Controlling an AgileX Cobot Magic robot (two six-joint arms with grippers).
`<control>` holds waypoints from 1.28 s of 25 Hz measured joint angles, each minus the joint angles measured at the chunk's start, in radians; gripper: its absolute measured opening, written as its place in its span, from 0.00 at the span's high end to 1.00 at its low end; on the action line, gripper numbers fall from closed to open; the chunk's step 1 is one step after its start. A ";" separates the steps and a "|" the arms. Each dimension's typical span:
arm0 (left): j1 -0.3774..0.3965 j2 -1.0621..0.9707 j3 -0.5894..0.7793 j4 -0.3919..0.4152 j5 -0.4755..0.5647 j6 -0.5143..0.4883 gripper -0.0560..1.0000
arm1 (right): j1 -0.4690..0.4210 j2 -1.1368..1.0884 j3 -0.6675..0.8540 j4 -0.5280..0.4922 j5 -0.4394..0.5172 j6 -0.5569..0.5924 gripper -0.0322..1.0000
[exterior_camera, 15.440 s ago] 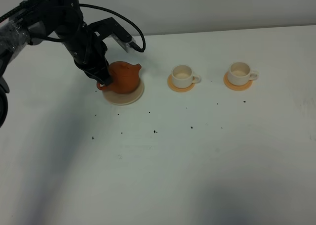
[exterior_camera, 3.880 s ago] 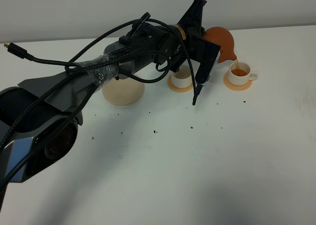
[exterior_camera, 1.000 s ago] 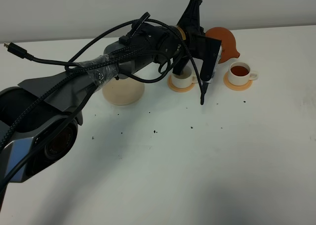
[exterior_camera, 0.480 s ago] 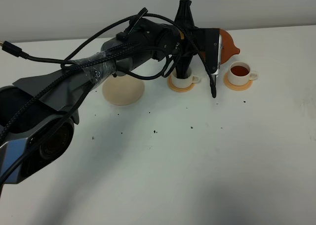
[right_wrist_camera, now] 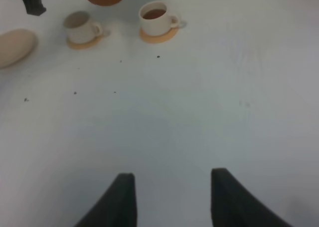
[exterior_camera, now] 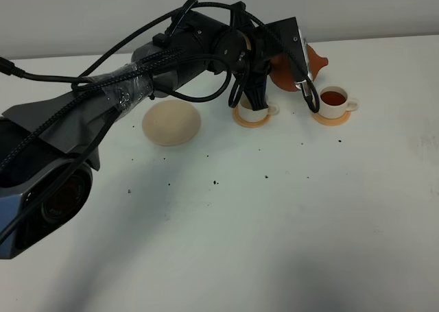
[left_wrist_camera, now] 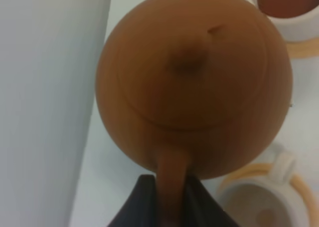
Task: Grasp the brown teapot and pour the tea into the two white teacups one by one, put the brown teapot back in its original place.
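Note:
My left gripper (exterior_camera: 274, 62) reaches across the table and is shut on the loop handle of the brown teapot (exterior_camera: 316, 57), held nearly level in the air between and behind the two white teacups. In the left wrist view the teapot (left_wrist_camera: 194, 82) fills the frame, its handle between my fingers (left_wrist_camera: 144, 207). The right teacup (exterior_camera: 334, 101) holds dark tea (exterior_camera: 333, 97) and stands on an orange coaster. The left teacup (exterior_camera: 259, 113) is partly hidden by my arm; it looks empty in the left wrist view (left_wrist_camera: 259, 207). The cream saucer (exterior_camera: 171, 122) lies bare. My right gripper (right_wrist_camera: 174, 197) is open and empty.
Each cup stands on an orange coaster (exterior_camera: 330, 118). Small dark specks (exterior_camera: 215, 182) dot the white table. The left arm's cables and wrist camera bracket (exterior_camera: 302, 48) hang over the left cup. The right wrist view shows both cups (right_wrist_camera: 155, 13) and the saucer (right_wrist_camera: 15, 46) far off.
The pouring into the right cup has stopped. The left gripper has tipped the teapot back to level and carried it left, away from the right cup and toward the left cup.

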 joint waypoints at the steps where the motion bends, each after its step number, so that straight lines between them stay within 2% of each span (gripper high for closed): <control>1: 0.000 -0.005 0.000 0.000 0.017 -0.024 0.83 | 0.000 0.000 0.000 0.000 0.000 0.000 0.62; 10: 0.000 -0.019 0.000 -0.032 0.083 -0.205 0.83 | 0.000 0.000 0.000 0.000 0.000 0.000 0.62; 20: 0.000 -0.019 0.000 -0.163 0.085 -0.227 0.83 | 0.000 0.000 0.000 0.000 0.000 0.000 0.62; 26: 0.002 -0.031 0.000 -0.172 0.107 -0.227 0.83 | 0.000 0.000 0.000 0.000 0.000 0.000 0.62; 32: 0.033 -0.098 0.000 -0.162 0.201 -0.227 0.83 | 0.000 0.000 0.000 0.000 0.000 0.000 0.62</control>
